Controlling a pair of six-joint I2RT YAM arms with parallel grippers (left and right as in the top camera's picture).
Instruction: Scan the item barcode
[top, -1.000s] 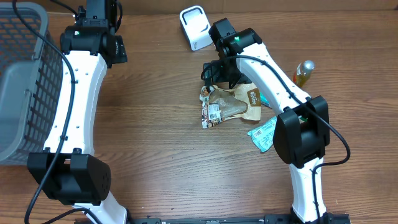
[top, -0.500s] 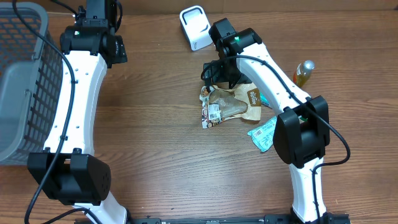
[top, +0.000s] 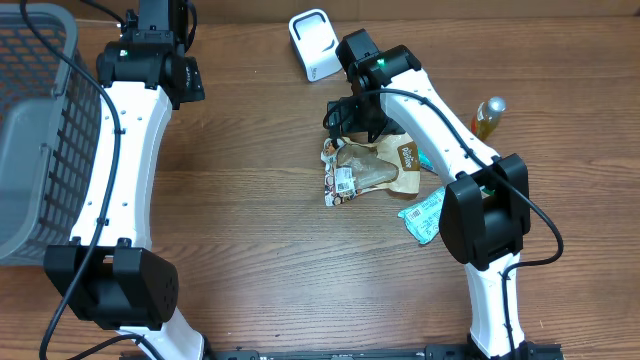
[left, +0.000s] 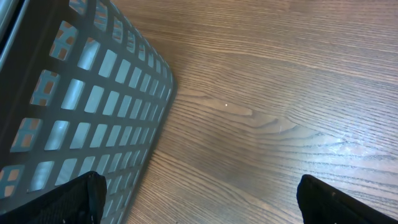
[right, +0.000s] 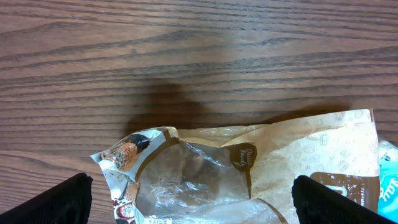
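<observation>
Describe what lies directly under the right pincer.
A tan snack bag with a clear window lies on the wooden table below the open right pincer. Its underside is hidden.

**Edges, cover and fine print**

The grey plastic mesh basket (top: 30, 130) runs off the left edge of both the overhead and left wrist views. The white right arm (top: 435, 115) covers part of the brown-and-clear snack pouch (top: 372, 172) and part of the teal packet (top: 422, 215). The right wrist view cuts the pouch at its bottom edge. The pouch's white barcode label (top: 343, 182) is too small to read.
</observation>
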